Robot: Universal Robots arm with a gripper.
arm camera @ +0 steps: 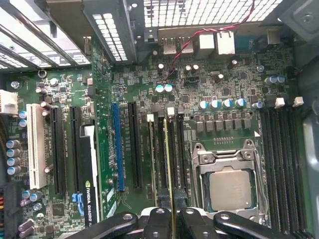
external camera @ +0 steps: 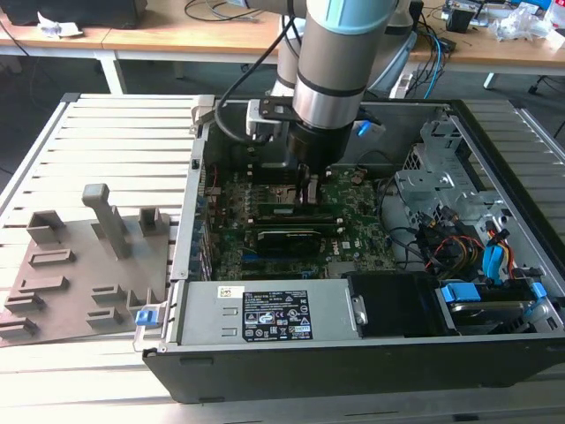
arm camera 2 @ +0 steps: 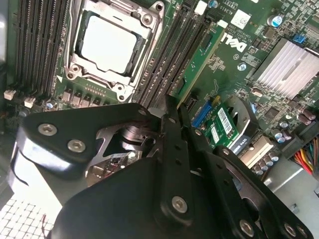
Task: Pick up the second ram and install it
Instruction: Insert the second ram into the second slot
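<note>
From the exterior view's left to right, a grey holder tray lies on the slatted surface beside the open computer case, where the claw pinches the second ram upright over the slots next to the chip socket.

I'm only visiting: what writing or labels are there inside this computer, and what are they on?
Motherboard: white logo lettering, left unquoted.
Power supply's white sticker: too small to read.
Graphics card: edge lettering, left unquoted.
Small card's barcode sticker: blurred.
The second ram in the gripper: nothing legible.
</note>
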